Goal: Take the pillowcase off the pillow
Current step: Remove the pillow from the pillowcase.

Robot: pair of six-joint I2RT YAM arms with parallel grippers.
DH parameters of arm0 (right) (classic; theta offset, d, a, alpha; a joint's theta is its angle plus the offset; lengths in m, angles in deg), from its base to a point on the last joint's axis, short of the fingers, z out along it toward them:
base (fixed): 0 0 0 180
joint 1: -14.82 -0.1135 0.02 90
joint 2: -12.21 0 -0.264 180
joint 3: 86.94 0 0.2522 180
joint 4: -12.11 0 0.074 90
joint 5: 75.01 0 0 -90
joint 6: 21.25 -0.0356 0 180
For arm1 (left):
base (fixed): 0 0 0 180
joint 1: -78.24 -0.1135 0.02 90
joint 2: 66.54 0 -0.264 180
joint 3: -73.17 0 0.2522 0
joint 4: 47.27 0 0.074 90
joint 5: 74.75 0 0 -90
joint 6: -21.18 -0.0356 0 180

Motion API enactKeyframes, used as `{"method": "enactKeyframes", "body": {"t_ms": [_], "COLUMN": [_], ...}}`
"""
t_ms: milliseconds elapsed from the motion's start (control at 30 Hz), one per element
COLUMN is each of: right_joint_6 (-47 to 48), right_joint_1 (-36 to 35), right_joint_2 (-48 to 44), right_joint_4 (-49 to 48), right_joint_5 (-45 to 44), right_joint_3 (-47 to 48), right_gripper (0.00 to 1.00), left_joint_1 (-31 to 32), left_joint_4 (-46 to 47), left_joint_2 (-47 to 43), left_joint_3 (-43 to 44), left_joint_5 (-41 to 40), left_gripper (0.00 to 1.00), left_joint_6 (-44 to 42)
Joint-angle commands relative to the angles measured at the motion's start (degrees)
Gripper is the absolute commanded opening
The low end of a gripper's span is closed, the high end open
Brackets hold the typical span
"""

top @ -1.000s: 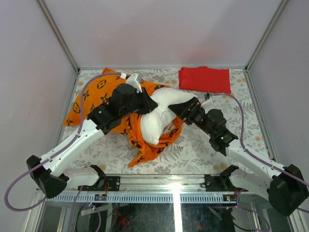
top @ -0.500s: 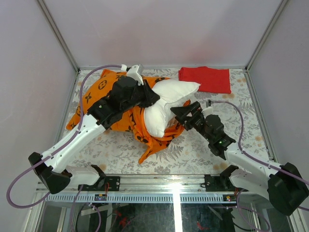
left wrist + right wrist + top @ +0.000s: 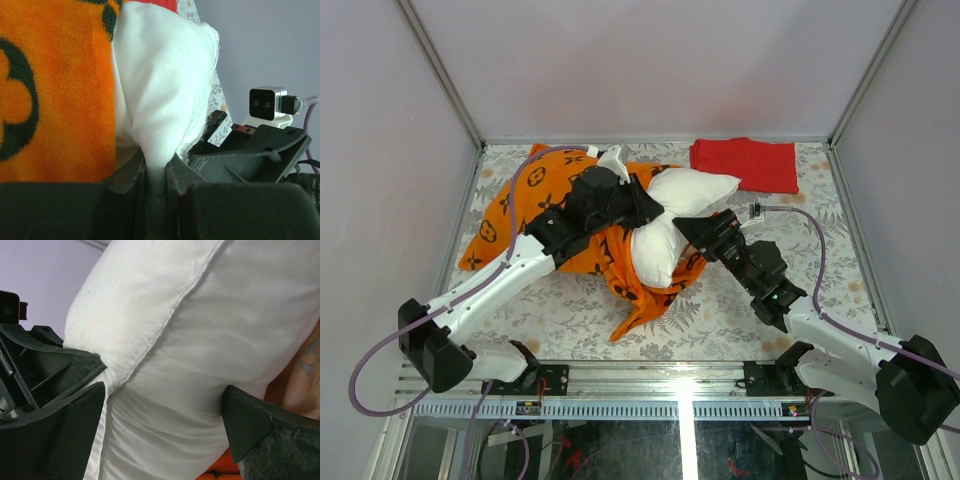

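The white pillow [image 3: 688, 190] sticks out to the right of the orange, black-printed pillowcase [image 3: 535, 200], which is bunched over its left part and hangs down to the front [image 3: 640, 295]. My left gripper [image 3: 645, 208] is shut on a pinch of white pillow fabric [image 3: 160, 75] right beside the pillowcase edge [image 3: 55, 90]; in the left wrist view the gripper [image 3: 156, 172] has its jaws nearly together. My right gripper [image 3: 688, 232] is open around the pillow's right side. In the right wrist view the gripper [image 3: 162, 427] has its jaws spread wide, with the creased pillow [image 3: 200, 315] between them.
A folded red cloth [image 3: 744, 163] lies at the back right. The floral table covering [image 3: 560, 312] fills the floor. Grey walls enclose the left, back and right. The two grippers sit close together; the left one shows in the right wrist view [image 3: 35, 365].
The left gripper has moved right and away from me. More white pillow shows at the back right, near the red cloth. The pillowcase lies in much the same place.
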Motion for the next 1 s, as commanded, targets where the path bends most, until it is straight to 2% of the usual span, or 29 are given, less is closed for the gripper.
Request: {"method": "enactKeyframes", "body": {"t_ms": [0,167,500,967], "right_joint_6": [1.4,0.8,4.8,4.3], "right_joint_1": [-0.9,-0.9,-0.9,-0.9], "right_joint_2": [0.9,1.0,-7.1,-2.8], "right_joint_4": [-13.1,-15.4,-9.2,-9.6], "right_joint_5": [-2.1,-2.9,-8.0,-6.1], "right_joint_3": [1.9,2.4,3.5,4.9], "right_gripper": [0.99,0.99,0.99,0.99], "left_joint_1": [0.7,3.8,10.4,21.2], "left_joint_4": [10.0,10.1,15.0,16.4], "left_joint_2": [2.7,5.2,11.7,21.4], "left_joint_3": [-2.8,-7.1,-16.1,-11.1], "left_joint_5": [4.3,1.5,-3.6,-5.9], "left_gripper": [0.00,0.00,0.00,0.00], "left_joint_6": [3.5,3.9,7.0,8.2]}}
